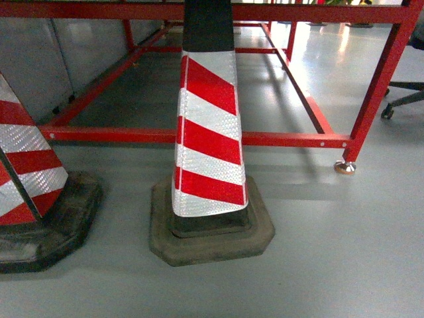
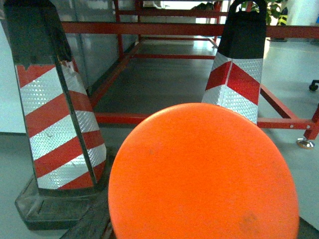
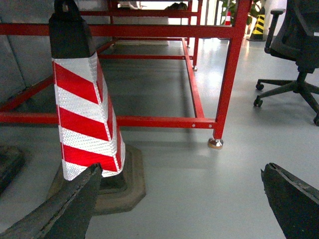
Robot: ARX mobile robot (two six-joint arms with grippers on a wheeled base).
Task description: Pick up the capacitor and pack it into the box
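Observation:
The capacitor [image 2: 202, 174], a smooth round orange disc, fills the lower middle of the left wrist view, close to the camera. It hides most of my left gripper [image 2: 199, 229]. A dark finger [image 2: 92, 224] shows against its left edge and a dark sliver at its right edge, so the jaws appear shut on it. My right gripper [image 3: 179, 199] hangs open above bare grey floor, its dark fingers [image 3: 65, 209] wide apart with nothing between them. The box is out of view. Neither gripper shows in the head view.
A red-and-white striped traffic cone [image 1: 209, 139] on a black base stands straight ahead, and a second cone [image 1: 30, 185] is at the left. Behind them is a red metal table frame [image 1: 199, 137] with a footed leg [image 1: 344, 165]. An office chair [image 3: 299, 55] stands at the right.

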